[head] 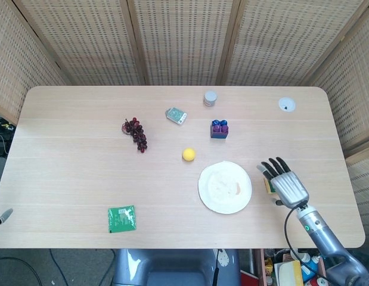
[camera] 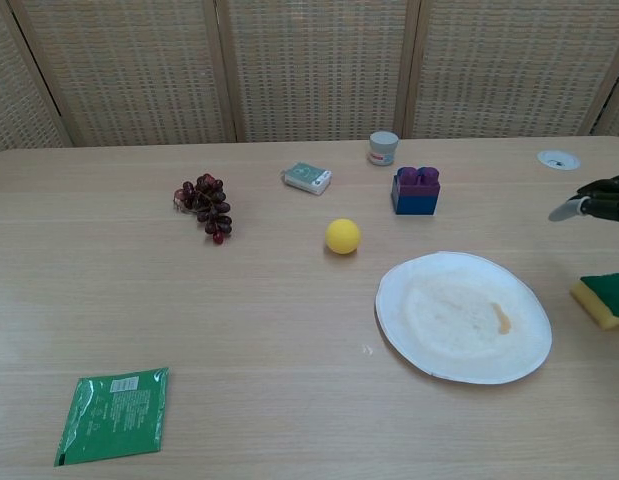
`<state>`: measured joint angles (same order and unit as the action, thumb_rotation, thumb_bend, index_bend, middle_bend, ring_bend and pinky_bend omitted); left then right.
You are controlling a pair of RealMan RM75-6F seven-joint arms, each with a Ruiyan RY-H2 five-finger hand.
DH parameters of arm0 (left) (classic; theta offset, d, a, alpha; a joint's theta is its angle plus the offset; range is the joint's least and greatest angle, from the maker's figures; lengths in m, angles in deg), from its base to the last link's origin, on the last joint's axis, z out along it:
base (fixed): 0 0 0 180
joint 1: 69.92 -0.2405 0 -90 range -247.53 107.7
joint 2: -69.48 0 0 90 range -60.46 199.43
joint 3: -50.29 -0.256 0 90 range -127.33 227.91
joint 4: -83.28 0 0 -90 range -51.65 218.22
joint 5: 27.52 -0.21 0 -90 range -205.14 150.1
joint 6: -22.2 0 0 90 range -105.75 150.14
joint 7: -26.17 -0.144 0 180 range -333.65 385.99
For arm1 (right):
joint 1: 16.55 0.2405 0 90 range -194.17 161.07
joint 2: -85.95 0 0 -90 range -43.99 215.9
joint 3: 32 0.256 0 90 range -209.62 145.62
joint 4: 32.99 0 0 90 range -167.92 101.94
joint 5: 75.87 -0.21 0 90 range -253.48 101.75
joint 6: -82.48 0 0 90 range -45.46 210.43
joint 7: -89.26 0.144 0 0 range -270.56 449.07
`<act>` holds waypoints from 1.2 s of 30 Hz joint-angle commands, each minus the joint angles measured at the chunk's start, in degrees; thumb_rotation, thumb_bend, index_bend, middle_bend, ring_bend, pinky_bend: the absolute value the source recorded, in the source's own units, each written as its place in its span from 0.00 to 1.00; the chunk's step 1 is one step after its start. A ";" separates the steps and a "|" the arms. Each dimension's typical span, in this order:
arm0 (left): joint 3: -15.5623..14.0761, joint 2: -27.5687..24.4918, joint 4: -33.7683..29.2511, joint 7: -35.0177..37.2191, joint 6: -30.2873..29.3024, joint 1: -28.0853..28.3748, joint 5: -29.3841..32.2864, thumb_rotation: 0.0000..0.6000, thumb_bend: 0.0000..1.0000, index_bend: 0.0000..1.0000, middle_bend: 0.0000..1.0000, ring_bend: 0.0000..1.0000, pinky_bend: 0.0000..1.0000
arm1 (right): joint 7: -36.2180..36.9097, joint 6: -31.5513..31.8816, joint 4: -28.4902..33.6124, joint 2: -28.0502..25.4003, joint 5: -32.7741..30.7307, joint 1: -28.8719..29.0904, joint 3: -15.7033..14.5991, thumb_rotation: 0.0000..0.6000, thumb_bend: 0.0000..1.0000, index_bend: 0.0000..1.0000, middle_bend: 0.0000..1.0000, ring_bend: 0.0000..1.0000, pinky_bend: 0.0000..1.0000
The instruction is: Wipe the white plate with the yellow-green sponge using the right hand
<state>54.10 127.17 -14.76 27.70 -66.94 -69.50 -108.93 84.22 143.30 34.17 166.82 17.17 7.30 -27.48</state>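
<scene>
The white plate [head: 225,187] [camera: 463,316] lies on the table right of centre and has a small orange smear [camera: 502,318] on its right half. Just right of it, flat on the table, is the yellow-green sponge [camera: 604,298]. In the head view only a sliver of the sponge [head: 268,185] shows beside my right hand [head: 284,182]. That hand hovers over the sponge with its fingers spread and pointing away from me, holding nothing. In the chest view only the right hand [camera: 595,203] fingertips show at the right edge, clearly above the sponge. Only a fingertip of my left hand is seen.
A yellow ball [head: 188,155] sits just up-left of the plate, with a blue-purple block [head: 219,128] behind it. Further back are a small jar [head: 210,98], a small box [head: 176,115] and grapes [head: 136,133]. A green packet [head: 121,218] lies front left. A grey tip [head: 2,217] pokes in at the left edge.
</scene>
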 commanded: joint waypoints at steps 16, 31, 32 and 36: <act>0.76 0.62 0.09 -1.49 1.89 1.20 1.25 1.00 0.00 0.00 0.00 0.00 0.00 | -1.79 -8.43 -12.92 8.04 -7.78 3.37 -0.24 1.00 0.06 0.20 0.21 0.04 0.15; 0.27 0.78 -0.41 -2.45 3.10 1.71 0.88 1.00 0.00 0.00 0.00 0.00 0.00 | 1.60 -8.74 -22.03 12.65 -6.93 4.97 -2.11 1.00 0.17 0.41 0.45 0.31 0.49; 0.28 0.76 -0.47 -2.39 3.07 1.70 0.86 1.00 0.00 0.00 0.00 0.00 0.00 | 1.80 -8.37 -22.45 12.92 -6.66 5.02 -2.26 1.00 0.18 0.43 0.47 0.33 0.51; 0.32 0.63 -0.53 -2.02 2.90 1.58 0.91 1.00 0.00 0.00 0.00 0.00 0.00 | 4.65 -4.20 -23.30 13.45 -5.26 4.72 -2.37 1.00 0.21 0.46 0.50 0.35 0.54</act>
<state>54.43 127.82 -15.29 25.62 -64.03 -67.90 -108.03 87.38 136.97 11.25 180.01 11.07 12.15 -29.75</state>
